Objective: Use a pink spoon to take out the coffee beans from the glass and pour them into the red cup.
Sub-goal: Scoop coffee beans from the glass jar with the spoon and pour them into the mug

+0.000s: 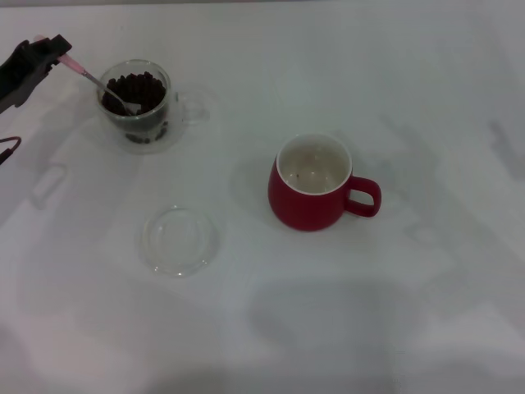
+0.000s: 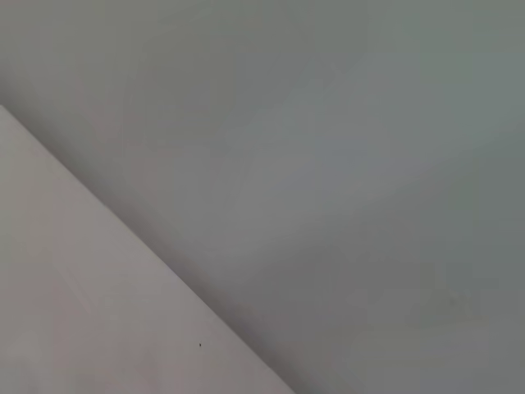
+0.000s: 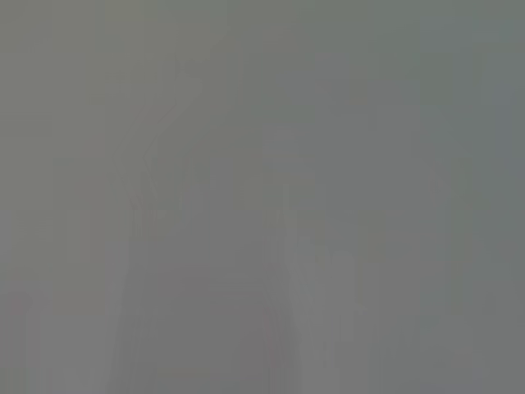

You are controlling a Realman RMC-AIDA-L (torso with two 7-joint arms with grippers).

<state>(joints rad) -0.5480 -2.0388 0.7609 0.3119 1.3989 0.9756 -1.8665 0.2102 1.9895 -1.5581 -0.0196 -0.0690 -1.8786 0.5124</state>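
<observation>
In the head view my left gripper (image 1: pixel 51 49) is at the far left, shut on the pink handle of the pink spoon (image 1: pixel 92 78). The spoon slants down to the right and its silver bowl rests in the coffee beans (image 1: pixel 139 88). The beans heap up in the clear glass (image 1: pixel 141 105), whose handle points right. The red cup (image 1: pixel 315 185) stands right of the middle, handle to the right, with a few beans on its white inside. My right gripper is out of view. The left wrist view shows a pale surface's slanting edge against grey; the right shows only blank grey.
A flat, shallow clear glass dish (image 1: pixel 179 240) lies on the white table (image 1: pixel 426 98) in front of the glass and left of the red cup. A thin red-tipped cable (image 1: pixel 8 151) shows at the left edge.
</observation>
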